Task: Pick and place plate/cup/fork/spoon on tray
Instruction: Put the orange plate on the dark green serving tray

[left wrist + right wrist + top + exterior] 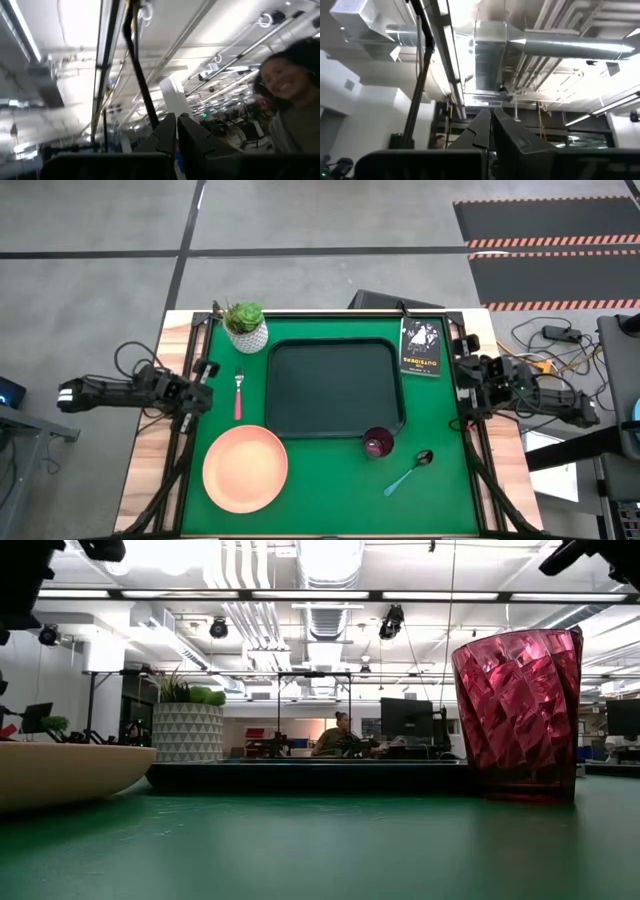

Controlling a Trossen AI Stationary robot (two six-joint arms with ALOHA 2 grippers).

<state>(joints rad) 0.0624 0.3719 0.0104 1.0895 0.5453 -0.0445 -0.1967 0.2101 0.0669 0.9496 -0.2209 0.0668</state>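
The dark tray (333, 427) lies in the middle of the green mat. The salmon-pink plate (245, 468) rests on the mat near the tray's near left corner. The maroon cup (377, 443) stands upright at the tray's near right corner, large in the low view (518, 710). The pink-handled fork (238, 395) lies left of the tray. The blue-handled spoon (408, 473) lies near the cup, toward the near right. My left gripper (176, 131) is shut at the table's left edge, tilted upward. My right gripper (490, 125) is shut at the right edge, tilted upward.
A white pot with a green plant (246, 326) stands at the far left of the mat. A black booklet (421, 347) lies at the far right beside the tray. A person (292, 107) shows beyond the table in the left wrist view. Cables (555, 360) lie right of the table.
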